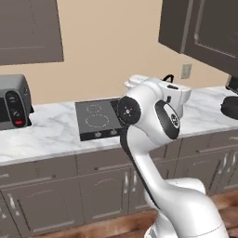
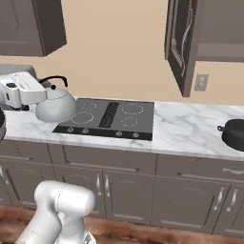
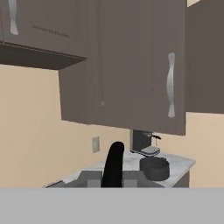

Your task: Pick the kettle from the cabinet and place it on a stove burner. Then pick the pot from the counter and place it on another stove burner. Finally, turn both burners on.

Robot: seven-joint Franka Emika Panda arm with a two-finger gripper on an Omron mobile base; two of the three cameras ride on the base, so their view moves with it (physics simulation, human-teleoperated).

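The silver-grey kettle (image 2: pixel 56 106) hangs from its black arched handle (image 2: pixel 55 78) at the left end of the dark cooktop (image 2: pixel 112 116), near the front-left burner ring (image 2: pixel 82 117). My gripper (image 2: pixel 45 87) reaches in from the left and is shut on that handle. In the hand view the handle (image 3: pixel 113 162) rises as a black arch between the finger tips. From the left base view my arm covers most of the kettle, and its handle (image 1: pixel 168 77) peeks above the hand. The charcoal pot (image 2: pixel 233 135) sits on the marble counter (image 2: pixel 186 131) far to the right.
The wall cabinet (image 2: pixel 217 28) stands with its door (image 2: pixel 178 43) swung open above the counter. A black coffee machine (image 3: pixel 145 142) is behind the pot (image 3: pixel 154 169). A toaster oven (image 1: pixel 14 100) sits left of the cooktop (image 1: pixel 95 119). A wall outlet (image 2: pixel 201 82) is on the beige wall.
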